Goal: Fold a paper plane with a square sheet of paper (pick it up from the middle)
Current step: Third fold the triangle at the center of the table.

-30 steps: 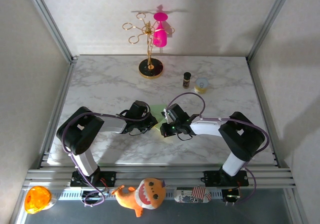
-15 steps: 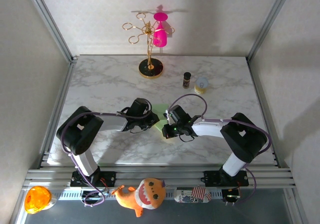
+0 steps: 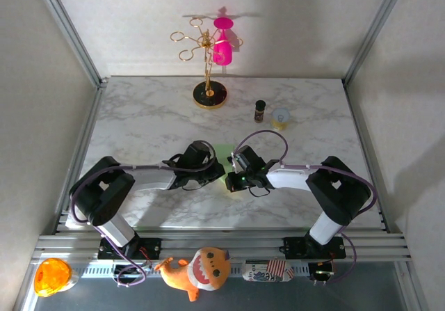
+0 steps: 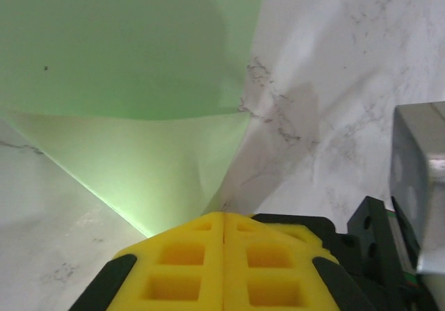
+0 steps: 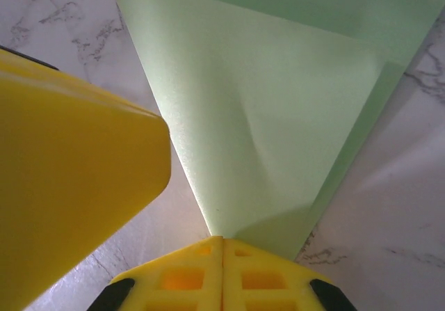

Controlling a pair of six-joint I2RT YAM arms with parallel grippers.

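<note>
While the left tool (image 4: pixel 223 216) is shut and empty and the right tool (image 5: pixel 222 239) pinches a lifted edge of the square sheet of paper (image 3: pixel 221 152) at mid-frame, an early fold seems under way, and the next move calls for laying it over evenly.

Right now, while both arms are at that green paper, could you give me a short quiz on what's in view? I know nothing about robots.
1. True or false: the left gripper and the right gripper are both shut on the green paper.
2. Which is nearest the small dark bottle?
A. the yellow-white cup
B. the gold stand
C. the orange plush toy
3. Fill in: the table has a white ____ pattern.

Key: 1 false; 2 A; 3 marble.
</note>
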